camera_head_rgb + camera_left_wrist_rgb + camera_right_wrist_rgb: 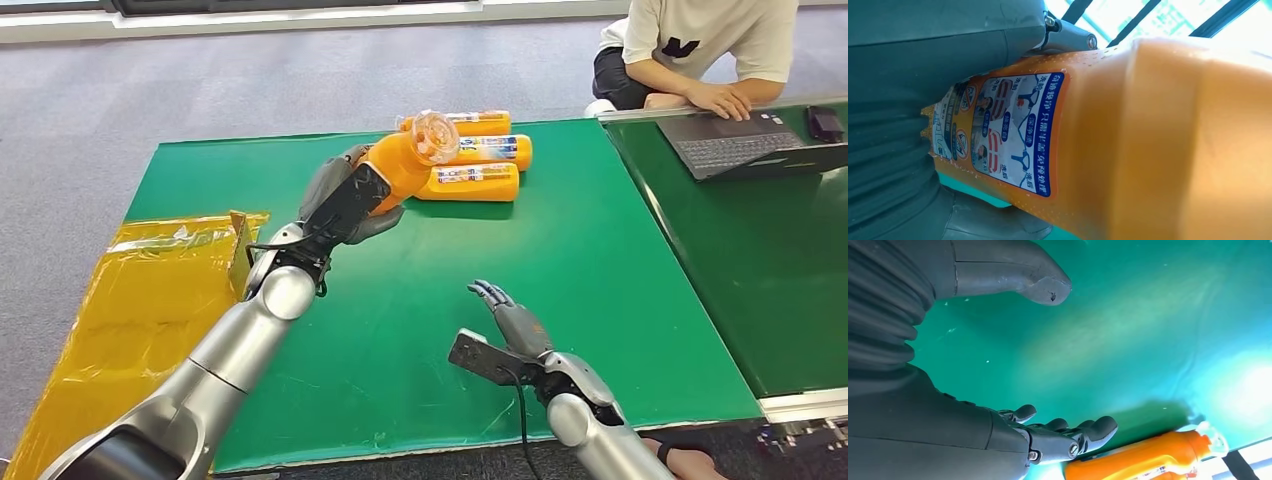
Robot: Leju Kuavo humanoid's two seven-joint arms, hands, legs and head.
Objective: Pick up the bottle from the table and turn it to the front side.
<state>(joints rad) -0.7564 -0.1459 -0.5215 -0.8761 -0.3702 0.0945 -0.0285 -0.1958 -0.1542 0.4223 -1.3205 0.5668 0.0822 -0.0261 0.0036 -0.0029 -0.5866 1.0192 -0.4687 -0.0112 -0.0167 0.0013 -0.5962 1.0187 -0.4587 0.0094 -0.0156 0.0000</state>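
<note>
Currently the left hand (345,200) grips one orange bottle (405,160) around its body and holds it lifted off the green table (560,260), tilted, with the clear cap pointing away from the robot. Pickup therefore appears complete.

Turning appears unfinished. The left wrist view shows a blue-bordered label (1018,135) with small diagrams and warning icons on the bottle face toward that camera. This reads as a back or instruction panel, though that is a judgement. Which face points toward the robot's front cannot be told from the head view. Remaining work is probably rotation until the front label faces forward.

The right hand (505,325) hovers low over the near part of the table with fingers spread and extended, holding nothing. It is well apart from the held bottle.

Three more bottles (470,165) lie on their sides in a touching row at the far table edge, just behind the held bottle. Each is capped. Fill level cannot be read through the opaque orange walls.

A laptop (745,145) sits on the adjoining table, with a person (700,50) seated behind it.
</note>
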